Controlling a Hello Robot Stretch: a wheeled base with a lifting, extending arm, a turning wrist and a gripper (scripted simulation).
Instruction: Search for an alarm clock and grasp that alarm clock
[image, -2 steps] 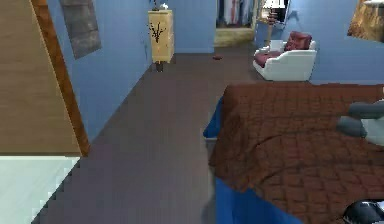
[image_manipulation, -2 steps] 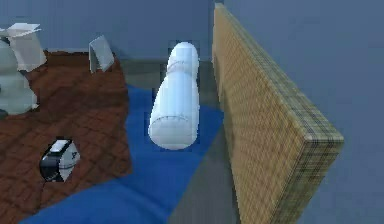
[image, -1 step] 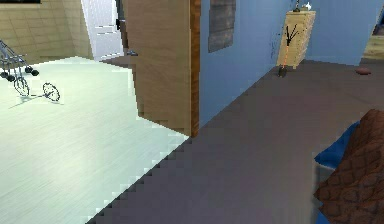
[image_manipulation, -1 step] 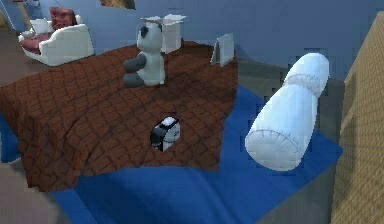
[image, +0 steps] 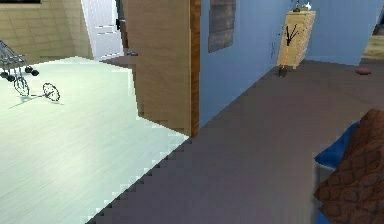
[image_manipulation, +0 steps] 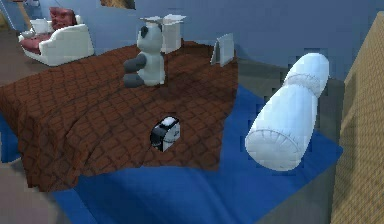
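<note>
Where the brown quilted blanket (image_manipulation: 80, 115) nears the front edge of the bed (image_manipulation: 150, 203), the alarm clock (image_manipulation: 166, 132) rests on it, small and rounded, with a dark body and a pale face turned towards the arm side view's right. The marks on its face are too small to read. Blue sheet shows below and to the right of the blanket. Just right of the clock, on that blue sheet, lies a long white bolster pillow (image_manipulation: 288, 112). Farther back on the blanket sits a black-and-white panda toy (image_manipulation: 146, 58), with an open white box (image_manipulation: 163, 33) behind it and a pale flat upright thing (image_manipulation: 223, 50) to its right. Beyond the bed, at the far left, stands a white armchair (image_manipulation: 60, 42) with a red cushion.

In the forward view, a wooden partition (image: 165, 60) divides pale floor from grey-brown floor. On the blue wall behind hangs a framed picture (image: 221, 25), and beside it stands a wooden cabinet (image: 296, 40).

The claw's state cannot be told.
</note>
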